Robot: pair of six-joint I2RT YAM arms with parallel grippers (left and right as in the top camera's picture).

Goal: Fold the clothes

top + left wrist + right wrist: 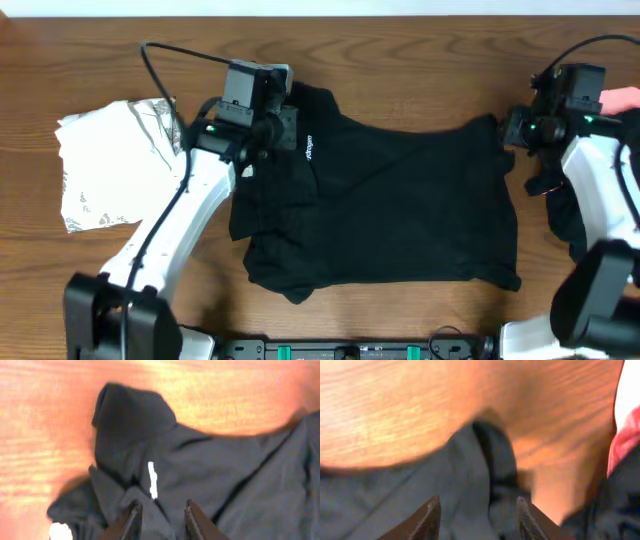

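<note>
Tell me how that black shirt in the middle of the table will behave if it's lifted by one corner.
Probably floppy: the black shirt lies rumpled, its left end bunched in folds, so it should sag rather than hold shape. Likely light, since the cloth looks thin where it creases. It may drag, not slide, on the wooden table.

The overhead camera is looking straight down on the whole table (420, 40). The left wrist camera is peering closely at the black shirt (400, 200) at its nine o'clock end, the right at its three o'clock end, both sharing it with overhead.
</note>
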